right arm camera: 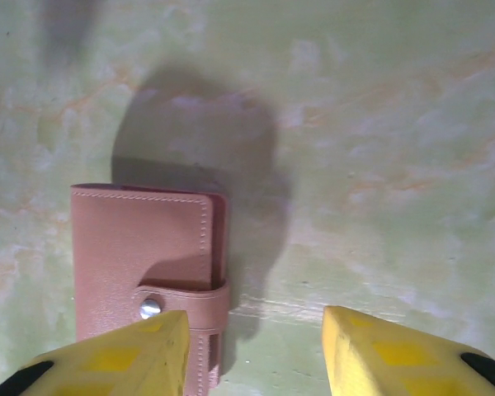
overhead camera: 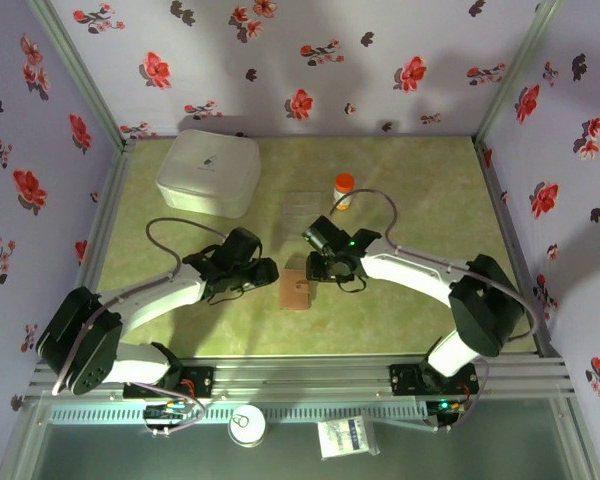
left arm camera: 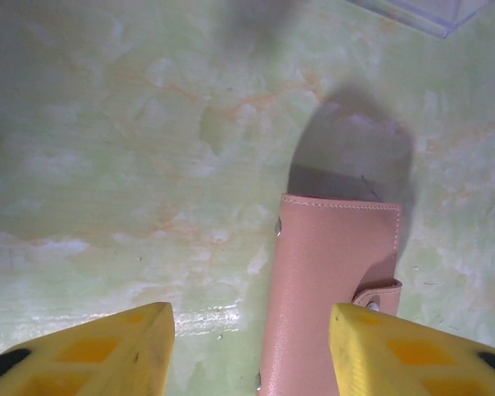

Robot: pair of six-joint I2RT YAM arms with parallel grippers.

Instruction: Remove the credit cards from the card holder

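The card holder point(overhead camera: 296, 290) is a tan-brown wallet lying flat and closed on the green table, between the two arms. Its strap is snapped shut with a silver stud point(right arm camera: 150, 308). The credit cards are hidden inside it. My left gripper point(overhead camera: 265, 272) hovers at its left side, open. In the left wrist view the card holder point(left arm camera: 334, 280) lies partly in the gap of the gripper point(left arm camera: 252, 346), with the right finger over its strap side. My right gripper point(overhead camera: 320, 268) is open just beyond the wallet. In the right wrist view the card holder point(right arm camera: 140, 256) sits by the left finger of the gripper point(right arm camera: 256, 346), and bare table lies in the gap.
A large white lidded box point(overhead camera: 208, 172) stands at the back left. A clear plastic tray point(overhead camera: 302, 210) lies just behind the wallet, its corner in the left wrist view point(left arm camera: 429, 12). An orange-capped bottle point(overhead camera: 343, 190) stands to the tray's right. Floral walls enclose the table.
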